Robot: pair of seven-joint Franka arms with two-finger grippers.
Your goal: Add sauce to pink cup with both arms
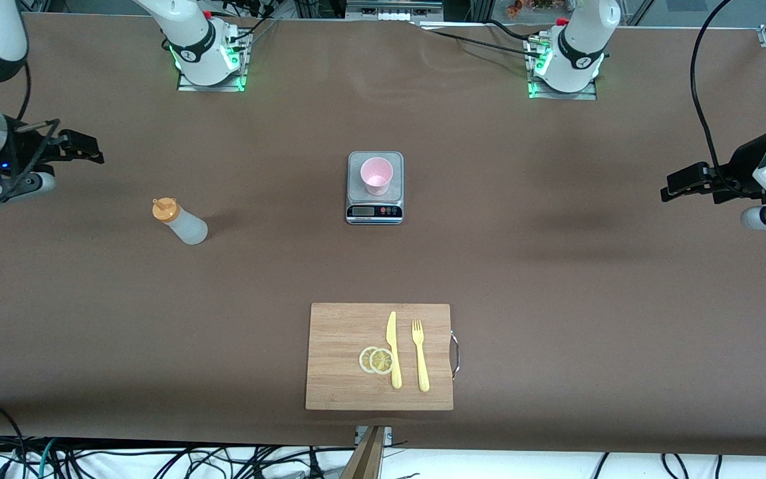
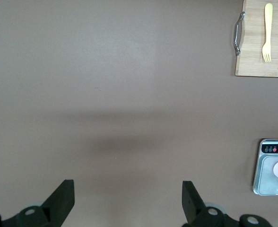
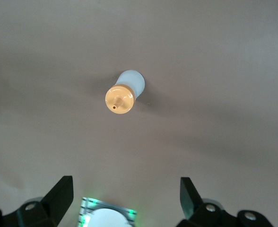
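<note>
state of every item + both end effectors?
sauce bottle: upright on the table, orange cap on, toward the right arm's end
pink cup: upright on the scale, open, contents not discernible
scale: on the table, display reading not legible
knife, fork, lemon slices: lying flat on the cutting board
left end effector: open, over bare table
right end effector: open, near the sauce bottle

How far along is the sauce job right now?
The pink cup stands on the scale, no sauce visible inside. The sauce bottle stands capped toward the right arm's end. Left gripper and right gripper hang open, holding nothing. This fits before pouring or after the bottle's return.
</note>
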